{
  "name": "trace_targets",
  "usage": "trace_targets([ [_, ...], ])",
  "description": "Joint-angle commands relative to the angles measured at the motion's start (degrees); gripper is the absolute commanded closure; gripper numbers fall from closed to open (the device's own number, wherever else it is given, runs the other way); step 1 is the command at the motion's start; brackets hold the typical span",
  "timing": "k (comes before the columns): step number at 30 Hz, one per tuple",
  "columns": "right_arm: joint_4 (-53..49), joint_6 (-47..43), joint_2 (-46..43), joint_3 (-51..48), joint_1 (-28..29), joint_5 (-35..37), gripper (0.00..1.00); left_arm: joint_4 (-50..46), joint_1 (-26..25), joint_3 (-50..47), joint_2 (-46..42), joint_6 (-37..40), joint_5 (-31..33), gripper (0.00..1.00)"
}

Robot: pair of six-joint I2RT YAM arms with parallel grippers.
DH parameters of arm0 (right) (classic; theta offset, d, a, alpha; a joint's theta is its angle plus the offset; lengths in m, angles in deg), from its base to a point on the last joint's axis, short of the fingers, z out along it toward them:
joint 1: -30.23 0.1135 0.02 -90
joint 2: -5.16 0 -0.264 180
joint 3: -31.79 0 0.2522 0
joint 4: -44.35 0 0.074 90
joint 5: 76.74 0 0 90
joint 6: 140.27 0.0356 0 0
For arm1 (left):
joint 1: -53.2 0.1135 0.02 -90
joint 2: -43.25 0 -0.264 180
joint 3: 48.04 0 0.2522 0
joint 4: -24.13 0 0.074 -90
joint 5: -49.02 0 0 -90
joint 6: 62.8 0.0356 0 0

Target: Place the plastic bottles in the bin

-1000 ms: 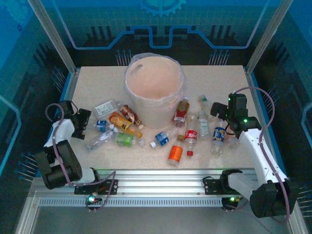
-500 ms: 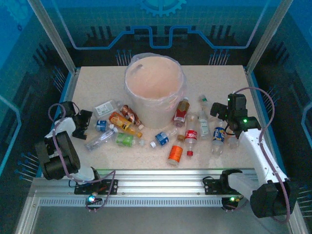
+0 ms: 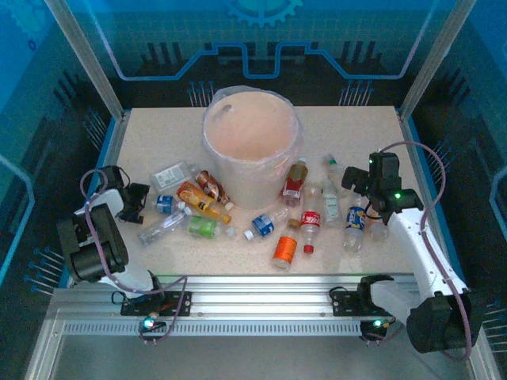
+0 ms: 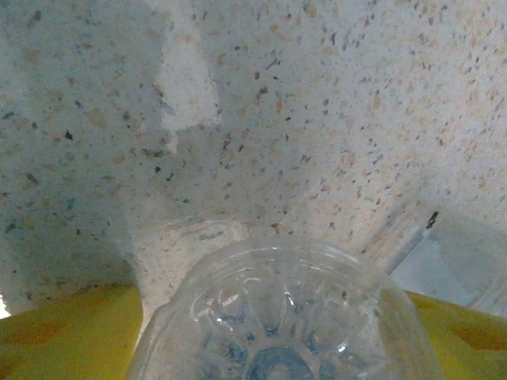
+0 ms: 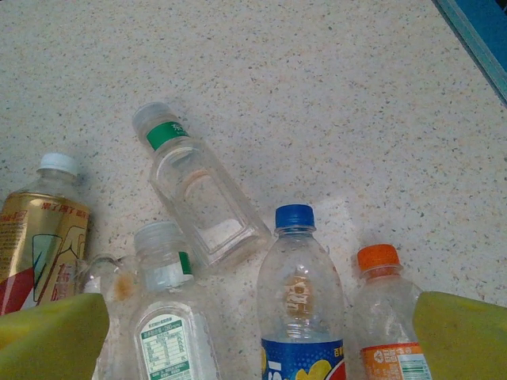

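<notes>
Left wrist view gives you the base of a clear bottle (image 4: 285, 348) between the yellow fingers (image 4: 63, 336) of the left gripper (image 4: 273, 317). They seem to touch its sides, but I cannot tell if they clamp it. Your right gripper (image 5: 260, 336) hangs wide open above the blue-cap bottle (image 5: 295, 293) and the orange-cap bottle (image 5: 382, 313). The bin (image 3: 242, 186) stands mid-table (image 3: 356, 131), well apart from both.

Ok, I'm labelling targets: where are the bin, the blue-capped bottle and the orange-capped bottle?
bin (image 3: 252, 184), top external view, front wall.
blue-capped bottle (image 5: 299, 297), right wrist view, clear body.
orange-capped bottle (image 5: 384, 313), right wrist view, clear shoulder.
</notes>
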State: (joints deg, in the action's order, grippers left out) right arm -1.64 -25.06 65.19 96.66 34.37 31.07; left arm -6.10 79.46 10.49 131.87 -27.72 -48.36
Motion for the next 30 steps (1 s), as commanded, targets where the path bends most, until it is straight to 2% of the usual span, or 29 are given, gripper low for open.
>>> trace_targets([
  [1,-1.3,0.9,-0.8,0.3,0.9,1.2,0.00,-0.2,1.1,0.6,-0.5,-0.3,-1.6,0.29],
  [10,-1.7,1.3,-1.9,0.2,0.8,1.3,0.00,-6.7,1.3,2.1,-8.3,1.9,0.6,0.44],
  [21,-2.0,1.5,-2.5,0.3,1.0,0.9,0.00,-15.4,1.3,8.6,-23.2,6.7,7.3,0.50],
  [26,-2.0,2.0,-2.1,0.7,1.1,0.8,0.00,-14.9,1.3,13.3,-29.1,9.3,6.6,0.54],
  [30,-2.6,2.6,-1.7,1.6,1.0,1.0,0.00,-9.4,1.0,16.0,-33.8,9.2,3.4,0.57],
])
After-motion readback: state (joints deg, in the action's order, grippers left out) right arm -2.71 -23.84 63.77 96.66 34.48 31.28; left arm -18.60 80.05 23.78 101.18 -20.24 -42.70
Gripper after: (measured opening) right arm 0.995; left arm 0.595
